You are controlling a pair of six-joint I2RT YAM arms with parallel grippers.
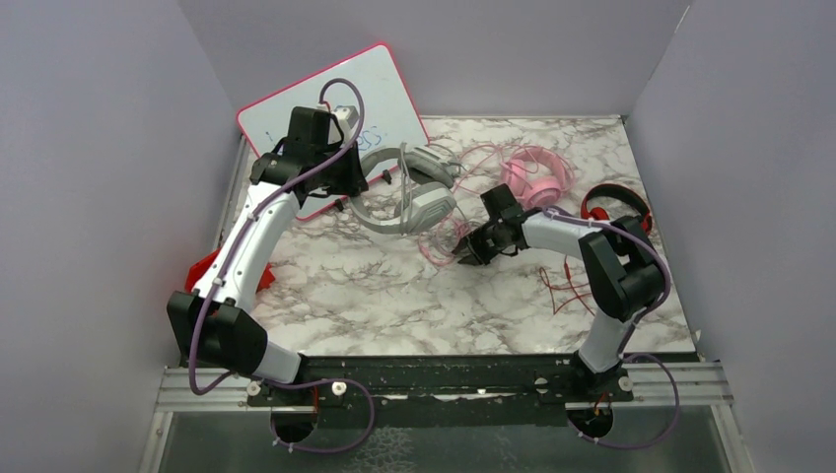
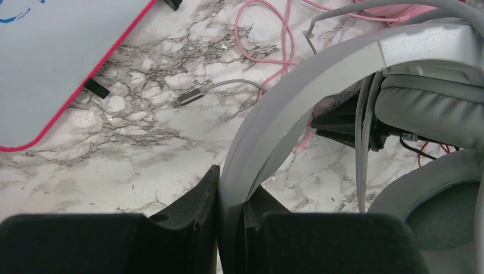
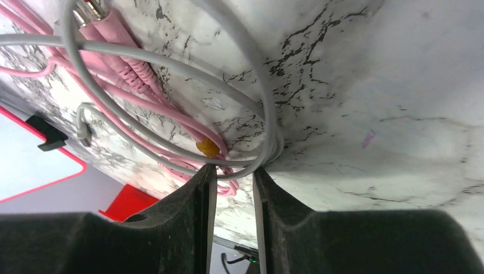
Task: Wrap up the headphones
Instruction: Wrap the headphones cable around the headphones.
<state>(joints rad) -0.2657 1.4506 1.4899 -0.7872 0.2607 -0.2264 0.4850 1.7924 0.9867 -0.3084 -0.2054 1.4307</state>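
Observation:
The grey/white headphones (image 1: 409, 192) hang in the air left of centre, toward the back. My left gripper (image 1: 357, 182) is shut on their headband (image 2: 297, 97), which runs between its fingers (image 2: 200, 197) in the left wrist view. The pink headphones (image 1: 537, 182) lie to the right and the red-and-black headphones (image 1: 616, 205) further right. My right gripper (image 1: 463, 251) is low over the table in front of the grey pair. Its jaws stand a little apart (image 3: 234, 174), with a loop of grey cable (image 3: 268, 114) and strands of pink cable (image 3: 142, 91) at the fingertips.
A pink-framed whiteboard (image 1: 296, 108) leans at the back left, right beside my left arm. A red object (image 1: 207, 266) lies at the left edge. Thin red cable (image 1: 567, 286) trails on the marble at the right. The grey plug (image 2: 191, 96) lies loose near the board.

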